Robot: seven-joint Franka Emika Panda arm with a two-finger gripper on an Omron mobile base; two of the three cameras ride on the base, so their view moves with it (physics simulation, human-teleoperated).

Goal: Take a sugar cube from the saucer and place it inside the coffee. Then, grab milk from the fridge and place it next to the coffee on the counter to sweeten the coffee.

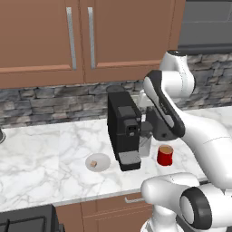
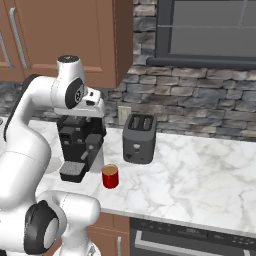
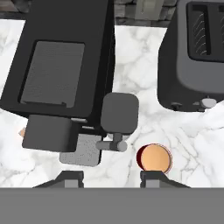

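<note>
The red cup of coffee point(image 1: 165, 155) point(image 2: 110, 176) stands on the white marble counter point(image 1: 45, 154), right of the black coffee machine point(image 1: 123, 129). Left of the machine's base lies the saucer point(image 1: 103, 158) with the tan sugar cube point(image 1: 94, 163) on it. My gripper point(image 1: 145, 147) point(image 2: 86, 156) hangs above the counter between machine and cup, pointing down. In the hand view its fingertips point(image 3: 70, 177) stand apart, open, with nothing between them, and the coffee point(image 3: 154, 158) sits just above the right tip. A tan speck of the sugar cube point(image 3: 22, 131) peeks out beside the machine. Milk and fridge are out of view.
A dark toaster point(image 2: 139, 137) point(image 3: 194, 57) stands on the counter right of the cup, near the stone backsplash. Brown wall cabinets point(image 1: 90, 36) hang above the machine. A dark stove corner point(image 1: 27, 222) shows at lower left, and a dark appliance front point(image 2: 190, 240) sits under the counter.
</note>
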